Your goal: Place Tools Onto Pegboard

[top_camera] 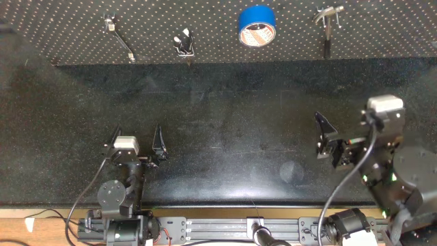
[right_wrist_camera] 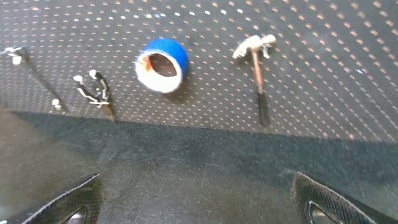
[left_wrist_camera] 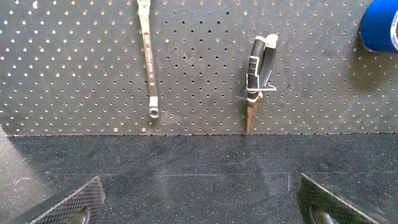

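Note:
Four tools hang on the black pegboard at the back: a wrench, pliers, a roll of blue tape and a hammer. My left gripper sits low near the table's front left, open and holding nothing. On the right side my right gripper is open too, with nothing between its fingers. Both face the pegboard from well back.
The dark table top stretches between the grippers and the pegboard. Cables and the arm bases run along the front edge.

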Action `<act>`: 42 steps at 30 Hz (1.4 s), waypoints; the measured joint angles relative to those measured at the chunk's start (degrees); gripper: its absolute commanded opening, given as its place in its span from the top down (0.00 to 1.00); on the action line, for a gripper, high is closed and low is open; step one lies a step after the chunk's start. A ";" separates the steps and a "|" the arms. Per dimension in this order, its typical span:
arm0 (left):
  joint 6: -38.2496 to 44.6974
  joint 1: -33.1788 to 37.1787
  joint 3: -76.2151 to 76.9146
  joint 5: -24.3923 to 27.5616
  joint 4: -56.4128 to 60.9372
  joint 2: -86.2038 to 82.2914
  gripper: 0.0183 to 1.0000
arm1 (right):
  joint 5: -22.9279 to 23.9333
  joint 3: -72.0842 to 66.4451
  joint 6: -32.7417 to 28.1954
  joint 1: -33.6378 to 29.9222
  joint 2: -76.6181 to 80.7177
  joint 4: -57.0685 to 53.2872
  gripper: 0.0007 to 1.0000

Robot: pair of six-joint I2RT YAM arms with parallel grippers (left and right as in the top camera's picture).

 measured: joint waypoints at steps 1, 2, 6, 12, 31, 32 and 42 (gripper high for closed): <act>0.00 0.00 0.00 0.00 0.02 0.00 0.01 | 0.83 -1.99 0.55 0.00 -2.23 1.53 0.02; 0.00 0.00 0.00 0.00 0.00 0.00 0.00 | 1.44 -3.48 0.74 0.00 -3.82 2.60 0.02; 0.00 0.00 0.00 0.00 0.00 0.02 0.01 | 4.52 -16.22 2.01 -0.20 -15.61 12.11 0.02; 0.00 0.00 0.00 0.00 0.02 -0.09 0.00 | 8.96 -37.62 2.16 -0.61 -29.44 39.50 0.02; 0.00 0.00 0.00 0.00 0.02 -0.11 0.01 | 2.43 -59.52 -4.81 -4.37 -34.84 60.24 0.02; 0.00 0.00 0.00 0.00 0.00 -0.09 0.01 | 2.43 -59.69 -5.51 -4.39 -34.88 58.27 0.02; 0.00 0.00 0.00 0.00 0.02 -0.11 0.01 | 2.91 -60.06 -8.81 -8.83 -34.93 43.15 0.02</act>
